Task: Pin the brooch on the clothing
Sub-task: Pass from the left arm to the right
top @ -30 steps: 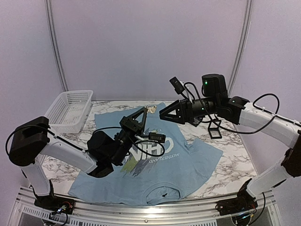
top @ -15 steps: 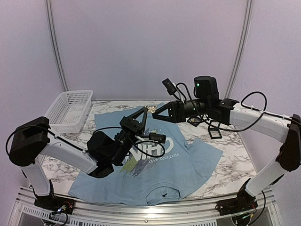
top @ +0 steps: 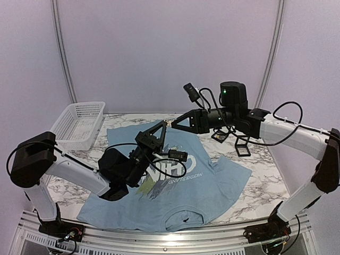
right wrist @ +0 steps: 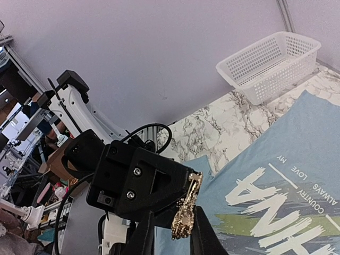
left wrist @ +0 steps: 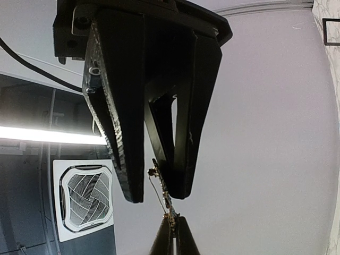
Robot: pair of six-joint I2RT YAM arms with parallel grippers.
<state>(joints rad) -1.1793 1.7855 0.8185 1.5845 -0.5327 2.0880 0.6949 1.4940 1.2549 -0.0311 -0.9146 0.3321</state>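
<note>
The brooch (top: 169,123), a small gold-grey piece, hangs in the air above the clothing (top: 212,180), a light blue T-shirt with white lettering spread on the table. My left gripper (top: 162,125) points up and is shut on the brooch's lower end. My right gripper (top: 173,124) reaches in from the right and meets it tip to tip. In the left wrist view the brooch (left wrist: 162,194) runs down into the left gripper, whose fingertips pinch its lower end. From the right wrist I see the brooch (right wrist: 186,212) between my fingers, below the left gripper (right wrist: 192,179).
A white mesh basket (top: 79,125) stands at the back left of the marble table. Two small square black cases (top: 243,145) lie off the shirt's right sleeve. The shirt (right wrist: 297,159) covers most of the table's middle.
My right arm has moved left to the left gripper's tips and its jaws have narrowed onto the brooch. The left arm has stayed still.
</note>
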